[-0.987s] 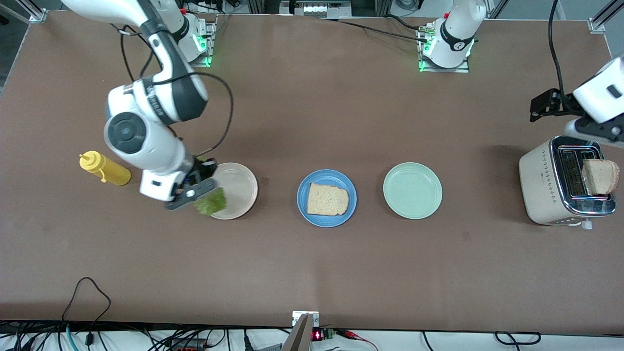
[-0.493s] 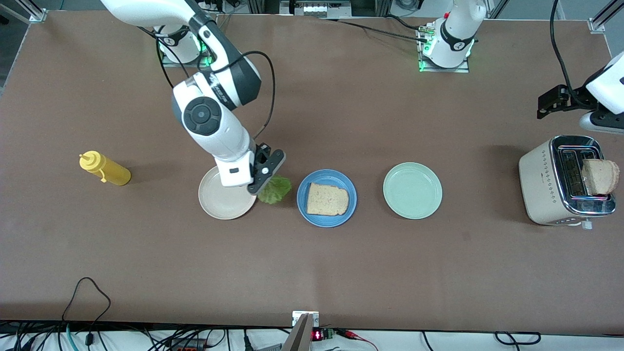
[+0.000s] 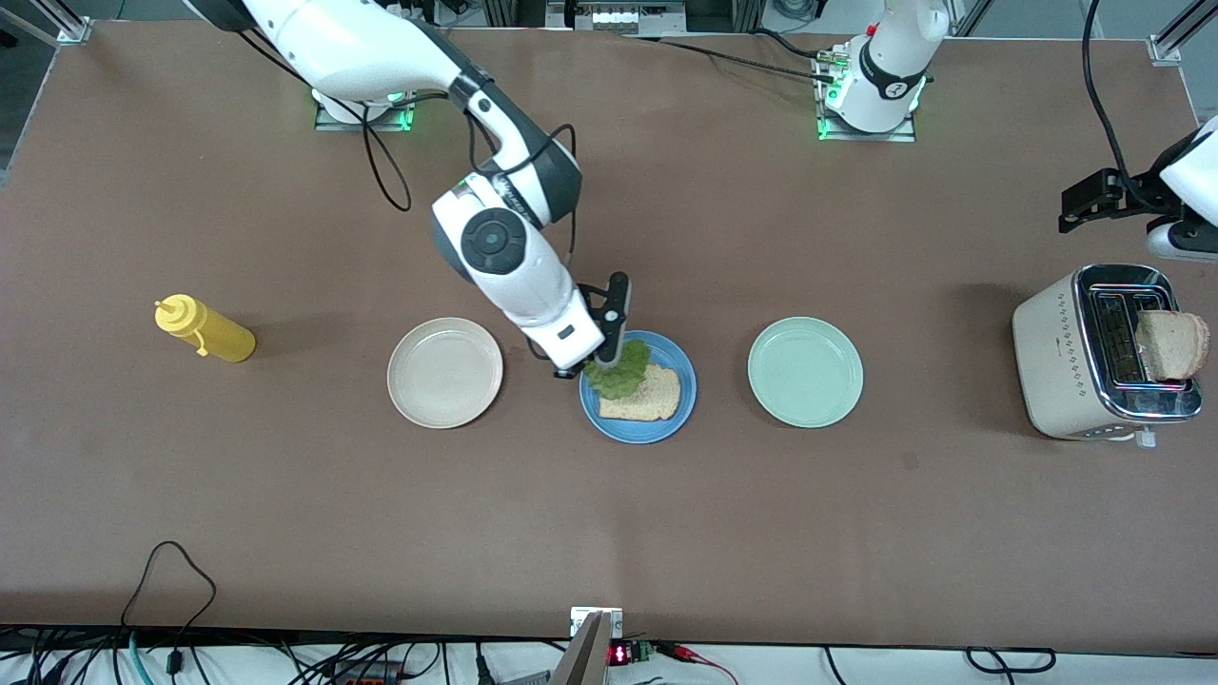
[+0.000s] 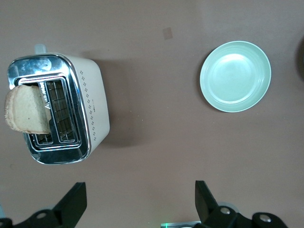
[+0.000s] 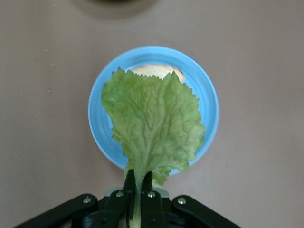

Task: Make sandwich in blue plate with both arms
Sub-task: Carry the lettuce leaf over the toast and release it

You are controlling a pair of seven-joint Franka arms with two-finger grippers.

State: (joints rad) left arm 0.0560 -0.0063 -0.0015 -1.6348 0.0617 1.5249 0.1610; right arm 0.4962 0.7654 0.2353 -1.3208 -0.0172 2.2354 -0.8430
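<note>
The round, matte sky-blue plate lies directly below the right gripper and carries 1 light-brown bread slice. The right gripper is clamped on the stem of the crinkled green lettuce leaf, which hangs over the slice. The left gripper hovers near the cream toaster with its jaws spread wide, holding nothing.
</note>
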